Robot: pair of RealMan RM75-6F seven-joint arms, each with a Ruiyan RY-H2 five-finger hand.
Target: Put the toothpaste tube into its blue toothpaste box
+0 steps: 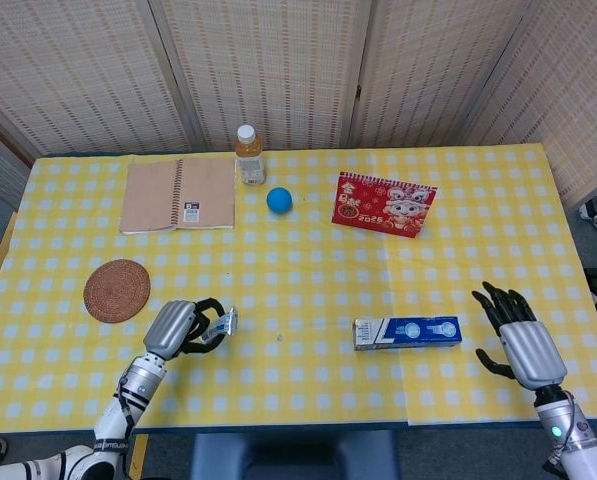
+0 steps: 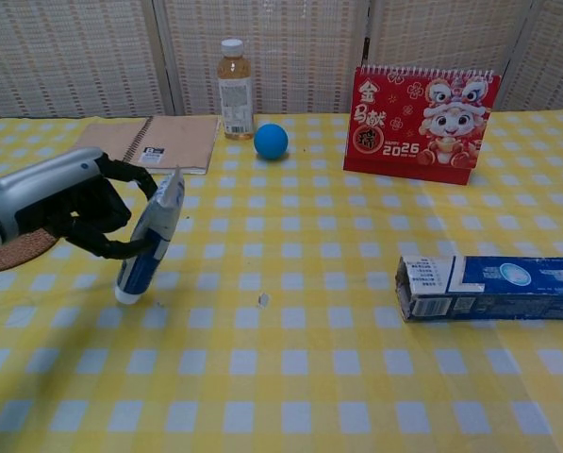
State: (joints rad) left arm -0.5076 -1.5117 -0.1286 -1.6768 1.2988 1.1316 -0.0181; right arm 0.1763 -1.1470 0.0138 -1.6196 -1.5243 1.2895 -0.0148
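Now left hand (image 2: 59, 203) grips toothpaste tube (image 2: 151, 241), tilted, cap down.

The table (image 1: 308, 290) carries a yellow-and-white checked cloth. A spiral-bound notebook (image 1: 178, 195) with a tan cover lies flat near the far edge, left of centre. Just to its right stands an upright bottle (image 1: 249, 155) of amber liquid with a white cap. A blue ball (image 1: 279, 200) rests near the bottle, on its near right. A red 2026 desk calendar (image 1: 384, 204) stands right of the ball. A round woven coaster (image 1: 117, 290) lies flat on the left side, apart from the notebook. Woven screen panels (image 1: 278, 70) stand behind the table.
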